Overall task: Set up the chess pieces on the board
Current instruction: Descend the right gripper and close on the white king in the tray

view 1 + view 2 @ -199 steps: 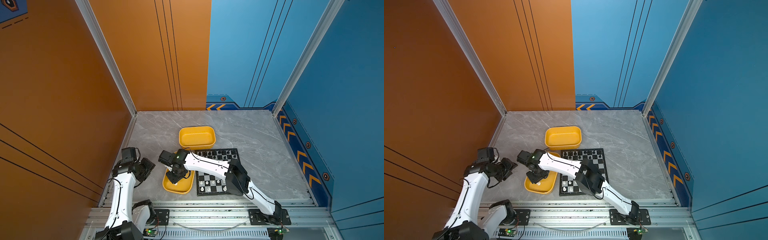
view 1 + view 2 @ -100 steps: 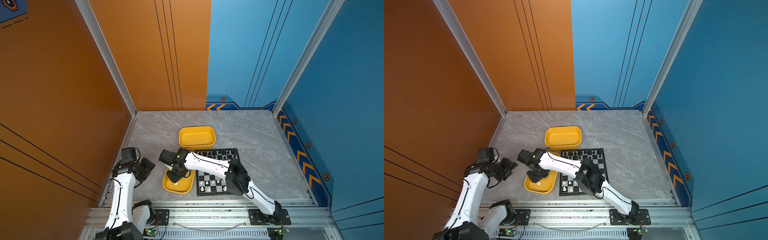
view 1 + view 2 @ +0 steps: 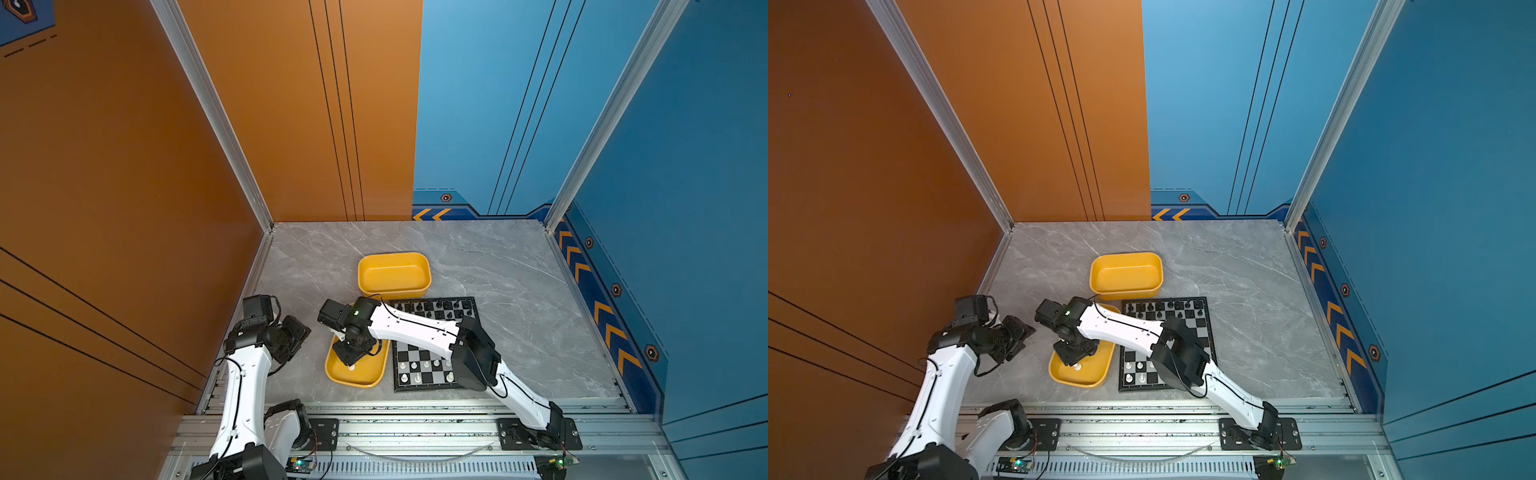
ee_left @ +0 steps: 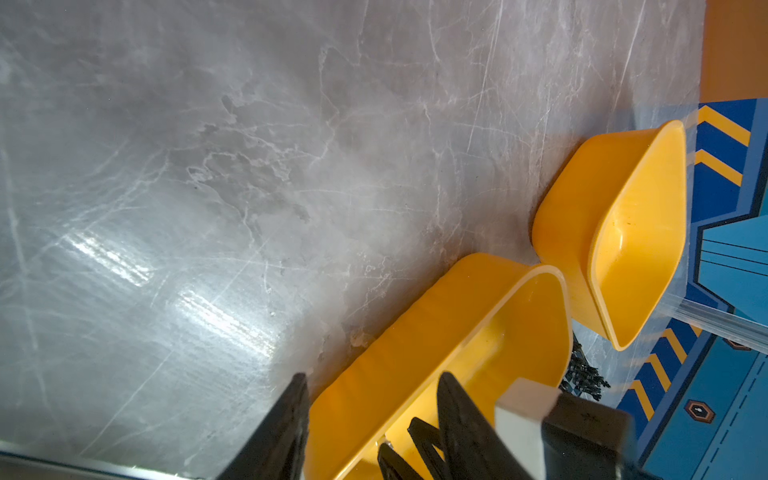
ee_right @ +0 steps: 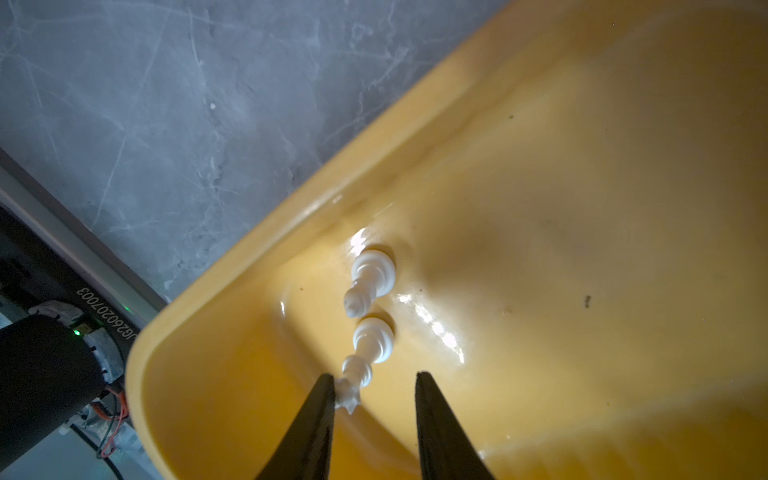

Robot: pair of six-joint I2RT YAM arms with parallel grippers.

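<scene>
The board [image 3: 423, 356] [image 3: 1130, 356] lies near the table's front, partly under my right arm. Black chess pieces [image 3: 432, 307] [image 3: 1163, 307] line its far rows and white ones [image 3: 424, 372] [image 3: 1138, 372] its near rows. Two white pieces stand in the near yellow tray [image 3: 357, 379] [image 5: 582, 208]: a shorter one [image 5: 370, 276] and a taller crowned one [image 5: 370, 347]. My right gripper [image 5: 374, 376] [image 3: 351, 360] hangs open over them, and one finger [image 5: 320, 415] touches the crown. My left gripper [image 4: 374, 415] [image 3: 296, 336] hovers open left of that tray, holding nothing.
A second yellow tray [image 3: 394, 272] [image 4: 623, 232] sits just beyond the board and shows nothing inside. The orange wall is close on the left, the metal rail [image 3: 395, 419] runs along the front, and bare marble table [image 3: 519, 270] extends to the right and back.
My right wrist has stayed still over the near tray. The left arm has stayed where it was.
</scene>
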